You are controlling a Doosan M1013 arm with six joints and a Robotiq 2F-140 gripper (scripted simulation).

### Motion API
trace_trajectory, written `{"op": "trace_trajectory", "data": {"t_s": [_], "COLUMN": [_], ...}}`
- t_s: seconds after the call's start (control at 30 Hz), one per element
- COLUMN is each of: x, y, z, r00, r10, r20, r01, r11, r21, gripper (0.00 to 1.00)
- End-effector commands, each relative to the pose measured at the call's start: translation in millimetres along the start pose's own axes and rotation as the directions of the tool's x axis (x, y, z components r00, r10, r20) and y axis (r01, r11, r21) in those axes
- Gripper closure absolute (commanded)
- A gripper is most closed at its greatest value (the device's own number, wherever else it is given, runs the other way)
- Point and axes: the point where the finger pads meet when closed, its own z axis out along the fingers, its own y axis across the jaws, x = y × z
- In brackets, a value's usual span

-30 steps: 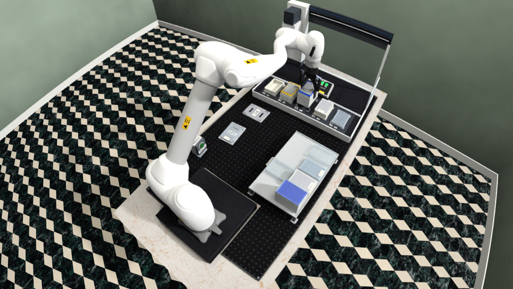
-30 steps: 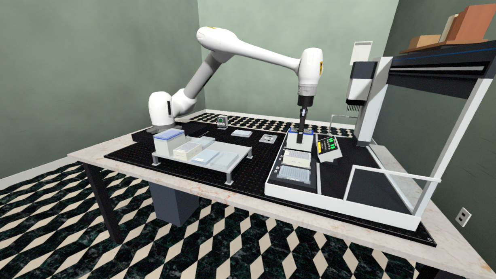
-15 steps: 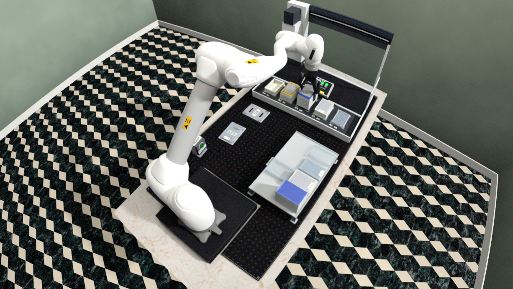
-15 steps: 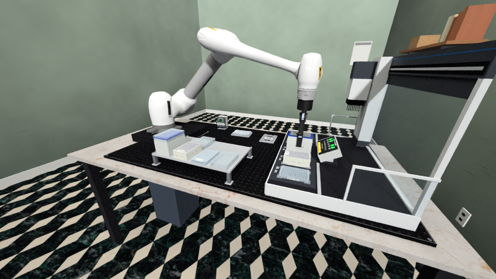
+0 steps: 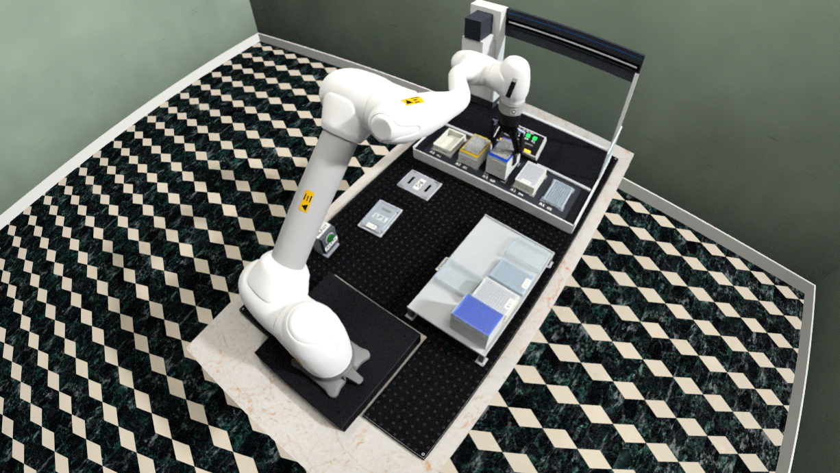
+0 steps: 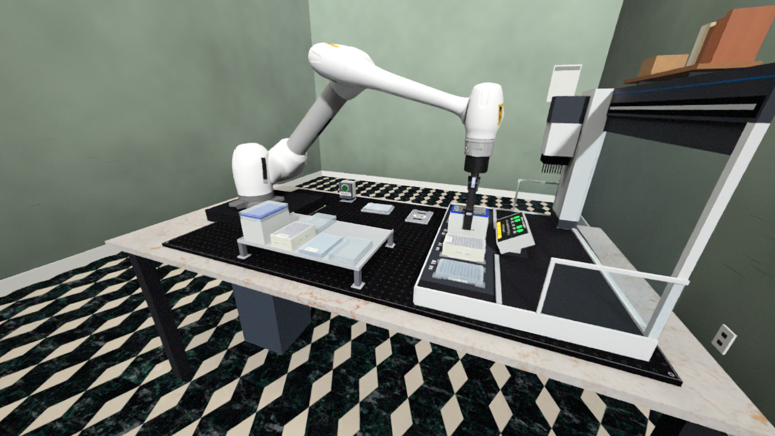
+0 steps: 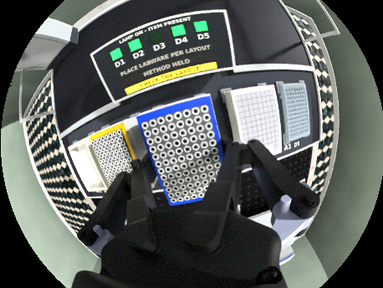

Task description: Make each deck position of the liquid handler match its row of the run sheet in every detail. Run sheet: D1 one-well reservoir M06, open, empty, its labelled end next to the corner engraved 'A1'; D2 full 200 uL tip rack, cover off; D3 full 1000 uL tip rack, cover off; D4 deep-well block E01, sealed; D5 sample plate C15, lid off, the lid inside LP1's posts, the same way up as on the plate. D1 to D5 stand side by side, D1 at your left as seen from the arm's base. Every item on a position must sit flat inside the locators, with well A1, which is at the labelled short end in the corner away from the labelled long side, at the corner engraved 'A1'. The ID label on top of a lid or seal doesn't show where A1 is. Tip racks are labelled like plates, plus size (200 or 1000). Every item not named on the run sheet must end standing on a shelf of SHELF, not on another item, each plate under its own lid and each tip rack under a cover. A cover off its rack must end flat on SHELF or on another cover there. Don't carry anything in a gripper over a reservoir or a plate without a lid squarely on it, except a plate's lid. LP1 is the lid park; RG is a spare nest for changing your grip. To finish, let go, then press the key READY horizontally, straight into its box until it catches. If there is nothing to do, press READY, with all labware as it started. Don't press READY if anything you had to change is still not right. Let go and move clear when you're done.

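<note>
My gripper (image 5: 506, 144) is shut on the blue-rimmed 1000 uL tip rack (image 5: 502, 160), gripping it across its width with the cover off and the tips showing. The rack also shows in the wrist view (image 7: 181, 147). It hangs low at deck position D3, and its base is hidden. On the status panel (image 7: 161, 59) the D3 lamp (image 7: 158, 46) is dark and the other lamps are green. D1 holds an open reservoir (image 5: 447, 140). D2 holds a yellow-rimmed tip rack (image 5: 475, 149). D4 holds a white deep-well block (image 5: 530, 177). D5 holds a clear plate (image 5: 556, 192).
SHELF (image 5: 488, 282) holds another blue-topped tip rack (image 5: 477, 314), a white plate, and clear plates or covers. LP1 (image 5: 380, 218) and RG (image 5: 416, 182) lie on the black board. The READY key (image 5: 327, 239) stands near the arm's base. The handler's gantry rises behind the deck.
</note>
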Motion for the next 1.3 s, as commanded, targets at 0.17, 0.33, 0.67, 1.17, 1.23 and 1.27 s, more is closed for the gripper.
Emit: {"op": "trace_trajectory", "data": {"t_s": [0.17, 0.33, 0.67, 1.17, 1.23, 1.27], "x": [0.4, 0.4, 0.4, 0.5, 0.5, 0.5], "y": [-0.1, -0.1, -0.1, -0.1, -0.1, -0.1], "z": [-1.7, -1.7, -1.0, 3.7, 4.0, 4.0], "r00": [1.000, 1.000, 1.000, 1.000, 1.000, 1.000], "r10": [0.000, 0.000, 0.000, 0.000, 0.000, 0.000], "r20": [-0.002, -0.002, -0.002, -0.002, -0.002, -0.002], "r01": [0.000, 0.000, 0.000, 0.000, 0.000, 0.000], "r11": [1.000, 1.000, 1.000, 1.000, 1.000, 1.000], "r21": [0.000, 0.000, 0.000, 0.000, 0.000, 0.000], "gripper": [0.90, 0.90, 0.90, 0.90, 0.90, 0.90]}}
